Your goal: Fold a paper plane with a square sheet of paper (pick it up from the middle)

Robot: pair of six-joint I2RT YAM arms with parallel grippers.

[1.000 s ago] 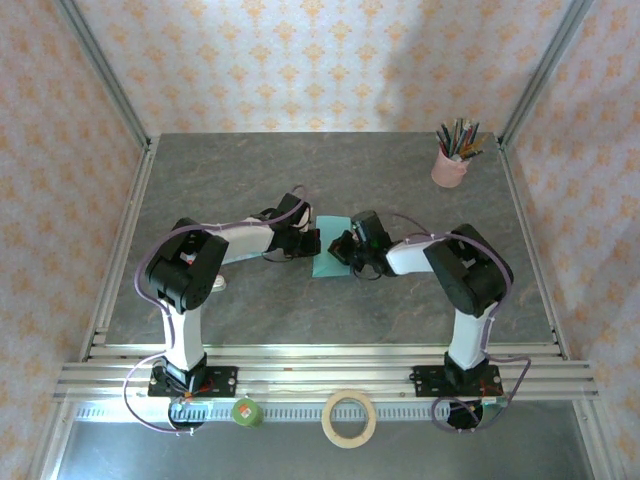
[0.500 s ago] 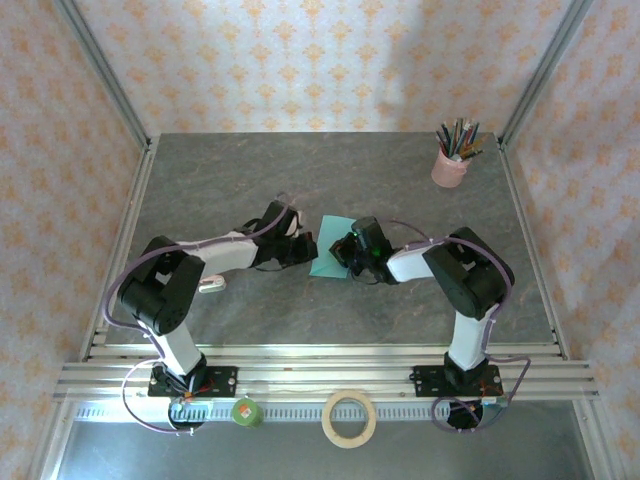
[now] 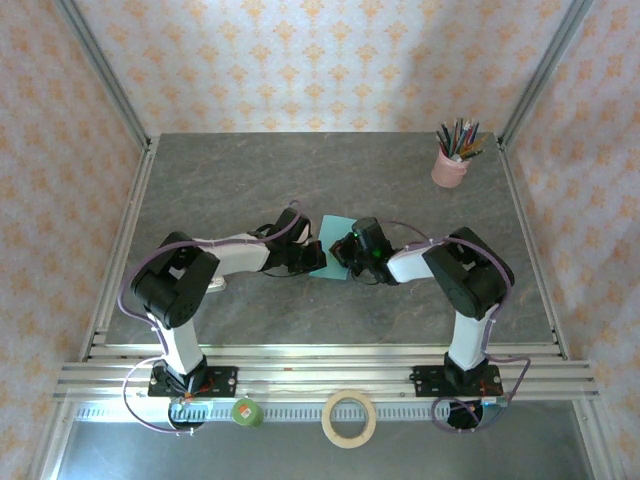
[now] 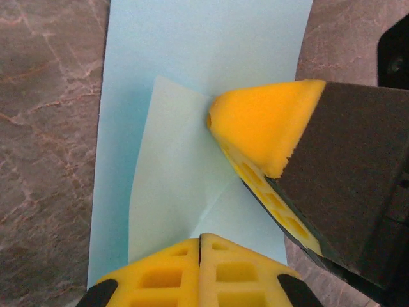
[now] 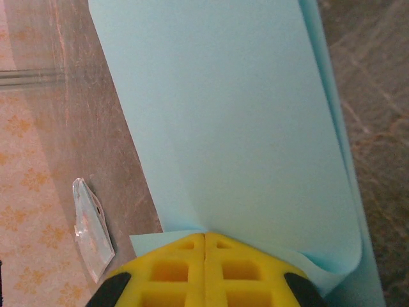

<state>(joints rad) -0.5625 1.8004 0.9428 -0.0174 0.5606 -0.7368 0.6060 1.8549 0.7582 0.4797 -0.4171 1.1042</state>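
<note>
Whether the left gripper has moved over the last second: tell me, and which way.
Yes. The left gripper has shifted slightly toward the near rail, keeping to the left edge of the paper.

we see soft, even light from above across the worktop (image 3: 250, 180), with a bright sheen on the near rail (image 3: 320, 352). up close the square sheet of paper (image 4: 192, 45) looks slightly soft, with faint shadows under its folds.
</note>
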